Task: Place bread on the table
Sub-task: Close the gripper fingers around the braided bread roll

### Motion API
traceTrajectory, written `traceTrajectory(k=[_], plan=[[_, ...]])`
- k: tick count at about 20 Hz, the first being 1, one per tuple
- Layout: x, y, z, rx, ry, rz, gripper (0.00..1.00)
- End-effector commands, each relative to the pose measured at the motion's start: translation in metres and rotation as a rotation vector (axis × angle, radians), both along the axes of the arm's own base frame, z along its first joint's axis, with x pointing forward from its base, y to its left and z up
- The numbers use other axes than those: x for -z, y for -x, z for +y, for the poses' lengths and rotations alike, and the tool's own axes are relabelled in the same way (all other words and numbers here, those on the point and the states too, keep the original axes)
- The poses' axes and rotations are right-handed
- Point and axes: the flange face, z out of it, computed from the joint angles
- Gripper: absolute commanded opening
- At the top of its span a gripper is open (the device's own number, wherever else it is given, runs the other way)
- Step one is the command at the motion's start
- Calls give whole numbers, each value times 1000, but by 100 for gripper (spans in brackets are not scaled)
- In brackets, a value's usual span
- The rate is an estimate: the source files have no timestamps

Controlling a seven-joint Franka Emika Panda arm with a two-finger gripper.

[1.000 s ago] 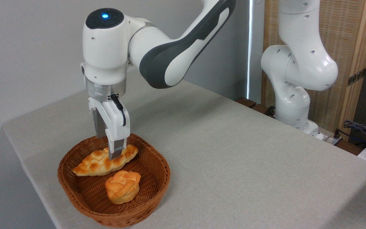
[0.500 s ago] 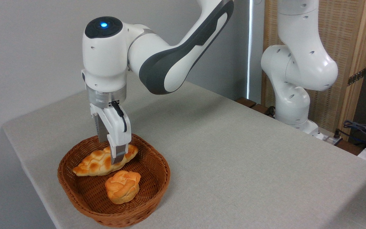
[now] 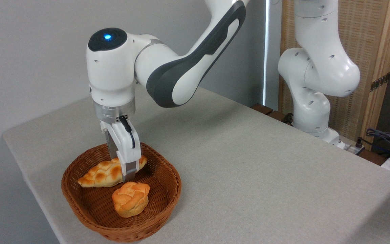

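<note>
Down in the basket [image 3: 154, 203], the gripper [image 3: 124, 169] has one finger on each side of the bread [image 3: 102, 174]; whether they press it, I cannot tell. This loaf lies at the back of the basket, and a bun [image 3: 130, 198] lies in front of it. The basket stands on the table [image 3: 266, 169], near its left corner. Behind are a grey wall and a wooden screen.
</note>
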Motion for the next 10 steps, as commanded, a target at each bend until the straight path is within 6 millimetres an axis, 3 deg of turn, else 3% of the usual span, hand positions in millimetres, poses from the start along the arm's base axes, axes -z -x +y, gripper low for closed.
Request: traceTrajectory(k=[1,8,9,10], plan=[[4,-1,-5,21,-7,-21,100],[5,-2,-11,25,-1,-27,100],[4,-2,-11,25,-1,-29,99],[3,-1,-11,26,-1,-30,90]])
